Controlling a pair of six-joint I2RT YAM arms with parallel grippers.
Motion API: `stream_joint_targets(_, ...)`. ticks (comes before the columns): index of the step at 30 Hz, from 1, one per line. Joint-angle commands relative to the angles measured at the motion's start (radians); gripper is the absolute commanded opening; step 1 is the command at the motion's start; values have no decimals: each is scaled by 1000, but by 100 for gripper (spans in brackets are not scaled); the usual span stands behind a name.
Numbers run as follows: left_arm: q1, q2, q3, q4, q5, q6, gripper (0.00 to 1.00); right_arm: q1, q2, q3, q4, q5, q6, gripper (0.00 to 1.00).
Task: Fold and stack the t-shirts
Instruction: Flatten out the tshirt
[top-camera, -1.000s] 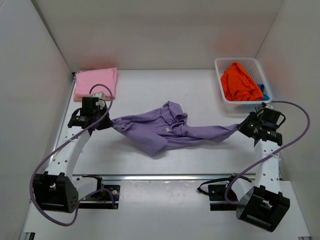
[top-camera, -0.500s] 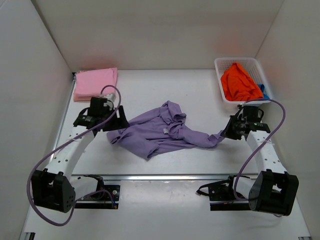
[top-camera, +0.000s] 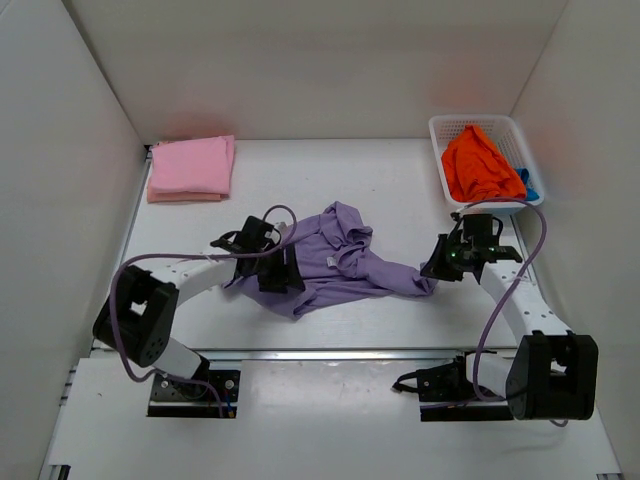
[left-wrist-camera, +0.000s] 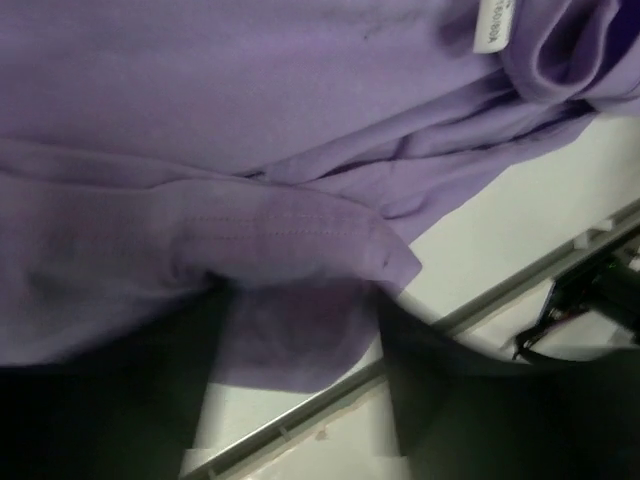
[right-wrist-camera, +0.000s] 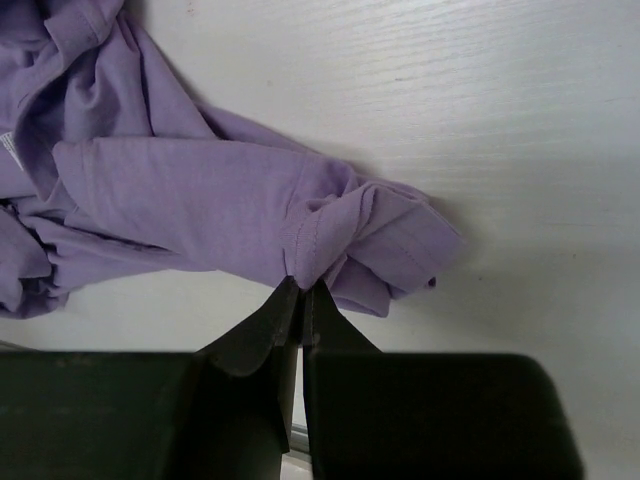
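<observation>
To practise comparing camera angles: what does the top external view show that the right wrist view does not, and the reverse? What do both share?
Only the top external view: the folded pink t-shirt at the far left, and the white basket holding the orange t-shirt. Only the right wrist view: the right fingers pinched shut on a stitched hem fold. Both: the crumpled purple t-shirt on the white table.

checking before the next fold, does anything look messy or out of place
Yes: the purple t-shirt lies bunched and twisted, not flat, with one end pinched in the right tool. The pink t-shirt sits neatly folded.
</observation>
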Motion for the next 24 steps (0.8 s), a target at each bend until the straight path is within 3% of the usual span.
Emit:
stream_joint_targets(1,0,33,-39,112,109,11,34,9,13,-10,48,-8,5,0)
stream_joint_targets(2,12,36,-57,117,131,4,9,9,1,-4,42,-14,-1,0)
stream_joint_targets(3,32,21,-66,112,116,13,0,1,1,-6,38,-18,-10,0)
stream_joint_targets(6,110,-66,-35,2,33,88,0,-74,-28,-10,12,-7,-33,0)
stream_joint_targets(11,380,-284,82,-211,-140,198,0,-227,-154,-27,13,10,-12,0)
stream_joint_targets(13,405,-352,113,-255,-276,211,0,-266,-232,-41,33,7,22,0)
stream_joint_targets(16,411,-404,140,-279,-370,232,0,-313,-303,-46,50,7,54,0)
stream_joint_targets(19,412,-384,153,-300,-330,244,0,-318,-289,-15,25,-10,50,0)
stream_joint_targets(24,362,-323,174,-260,-216,215,0,-217,-159,57,30,-146,44,0)
